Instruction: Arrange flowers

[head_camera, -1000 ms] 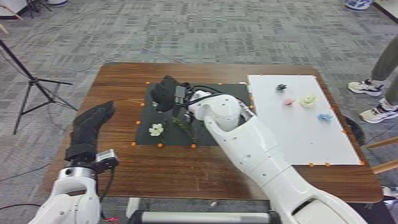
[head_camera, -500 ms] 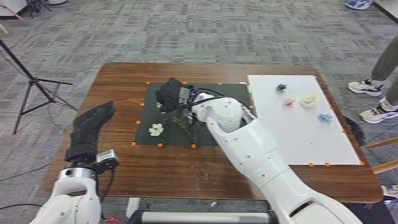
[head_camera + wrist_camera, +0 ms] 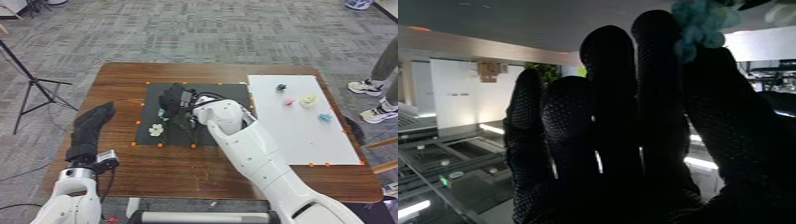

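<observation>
Since the earlier frames, our right hand (image 3: 176,99) has shifted a little toward the near side over the black mat (image 3: 235,91); our left hand (image 3: 86,127) sits where it was.

Right hand state: in the right wrist view, our fingers are up and mostly straight, with the thumb (image 3: 716,95) close beside the nearest finger. We have a pale blue-green flower (image 3: 704,21) pinched there, petals touching both tips. The glove hides the lower part of the bloom, so we can't tell how its stem runs.

Left hand state: open, fingers straight and together, pointing to the far side, over the left part of the brown table (image 3: 178,175).

On the black mat, near left part, we see 1 white flower (image 3: 156,130). Green stems (image 3: 192,131) run just right of it, partly under our right hand.

On the white sheet (image 3: 311,145), right of the mat, we count 4 small flowers: dark green (image 3: 282,87) at the far end, pink (image 3: 289,102) nearer than that, pale yellow (image 3: 308,101) just right of the pink, light blue (image 3: 325,117) nearest to us. All 4 sit apart from our hands.
</observation>
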`<state>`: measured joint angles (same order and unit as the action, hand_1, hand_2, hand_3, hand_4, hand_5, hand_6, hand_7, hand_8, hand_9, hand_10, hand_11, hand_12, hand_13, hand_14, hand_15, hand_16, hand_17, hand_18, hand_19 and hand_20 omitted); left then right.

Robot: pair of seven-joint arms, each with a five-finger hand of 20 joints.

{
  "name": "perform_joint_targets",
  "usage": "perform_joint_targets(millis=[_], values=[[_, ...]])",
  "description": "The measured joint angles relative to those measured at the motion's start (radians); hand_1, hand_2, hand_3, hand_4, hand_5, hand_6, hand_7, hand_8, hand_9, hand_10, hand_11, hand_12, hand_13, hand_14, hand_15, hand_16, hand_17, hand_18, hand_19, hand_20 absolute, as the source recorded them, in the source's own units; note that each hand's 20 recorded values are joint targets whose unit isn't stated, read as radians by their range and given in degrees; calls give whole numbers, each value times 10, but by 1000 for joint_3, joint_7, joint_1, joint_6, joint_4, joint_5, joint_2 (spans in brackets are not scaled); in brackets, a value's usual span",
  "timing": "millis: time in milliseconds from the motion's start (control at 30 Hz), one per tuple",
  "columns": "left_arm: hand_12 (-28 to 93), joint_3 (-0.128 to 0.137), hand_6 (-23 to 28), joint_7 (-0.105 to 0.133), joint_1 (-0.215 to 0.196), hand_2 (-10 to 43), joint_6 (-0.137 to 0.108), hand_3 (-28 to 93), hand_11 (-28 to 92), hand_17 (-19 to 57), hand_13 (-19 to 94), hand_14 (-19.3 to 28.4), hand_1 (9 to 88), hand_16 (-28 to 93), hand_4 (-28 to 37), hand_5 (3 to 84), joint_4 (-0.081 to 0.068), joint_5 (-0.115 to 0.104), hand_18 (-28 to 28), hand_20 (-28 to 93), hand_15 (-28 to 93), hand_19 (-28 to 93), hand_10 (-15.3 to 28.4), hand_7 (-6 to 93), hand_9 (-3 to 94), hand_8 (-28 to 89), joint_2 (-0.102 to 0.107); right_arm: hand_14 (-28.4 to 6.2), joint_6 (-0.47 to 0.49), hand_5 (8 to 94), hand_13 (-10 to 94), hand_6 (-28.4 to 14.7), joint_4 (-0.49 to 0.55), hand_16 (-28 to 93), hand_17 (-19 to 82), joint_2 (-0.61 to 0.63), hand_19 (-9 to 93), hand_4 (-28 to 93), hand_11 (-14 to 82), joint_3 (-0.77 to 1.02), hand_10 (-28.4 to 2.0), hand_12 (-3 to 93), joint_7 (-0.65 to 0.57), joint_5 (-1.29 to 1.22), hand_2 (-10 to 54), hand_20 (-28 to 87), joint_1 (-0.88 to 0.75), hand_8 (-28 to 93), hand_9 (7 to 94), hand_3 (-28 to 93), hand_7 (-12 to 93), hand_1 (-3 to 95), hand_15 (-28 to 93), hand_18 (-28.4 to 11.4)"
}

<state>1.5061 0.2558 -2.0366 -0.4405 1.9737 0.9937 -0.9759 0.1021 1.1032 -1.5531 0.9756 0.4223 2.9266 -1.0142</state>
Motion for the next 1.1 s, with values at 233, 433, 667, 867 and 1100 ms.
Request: perform_joint_targets(millis=[233,433,667,867,1100], values=[[98,0,54,0,0,25,1,718,195,46,330,144,244,-4,-253,460,0,0,94,140,130,51,129,153,437,-80,0,-150,-14,686,562,38,8,432,233,12,649,-251,443,-25,-120,330,-47,0,-18,506,0,-42,722,694,312,335,753,-214],[98,-3,53,-1,0,24,4,718,195,46,329,144,244,-4,-254,460,0,1,94,140,130,51,128,154,437,-80,0,-161,-35,682,555,30,17,431,223,23,646,-218,439,-49,-131,330,-82,0,-27,507,3,-154,705,716,300,247,755,-219],[97,-4,53,-1,1,24,5,719,194,46,329,144,244,-3,-253,460,0,1,94,139,129,50,128,154,436,-80,0,-176,-22,662,537,13,49,423,203,51,626,-197,430,-89,-142,326,-96,0,-21,504,22,-142,677,697,273,182,747,-229],[98,-6,54,-1,0,23,5,718,195,46,329,144,245,-3,-253,460,0,1,93,139,129,50,129,153,437,-80,0,-187,11,649,521,9,112,415,191,98,614,-189,415,-162,-149,322,-146,-1,-19,500,60,-136,657,691,262,162,739,-232],[97,-4,53,-1,-8,23,4,718,195,46,329,144,244,-3,-253,460,5,1,94,140,129,50,129,153,437,-80,-1,-194,117,637,510,10,249,403,181,177,595,-185,399,-198,-154,315,-199,-133,-12,492,105,-131,652,677,256,158,729,-232]])
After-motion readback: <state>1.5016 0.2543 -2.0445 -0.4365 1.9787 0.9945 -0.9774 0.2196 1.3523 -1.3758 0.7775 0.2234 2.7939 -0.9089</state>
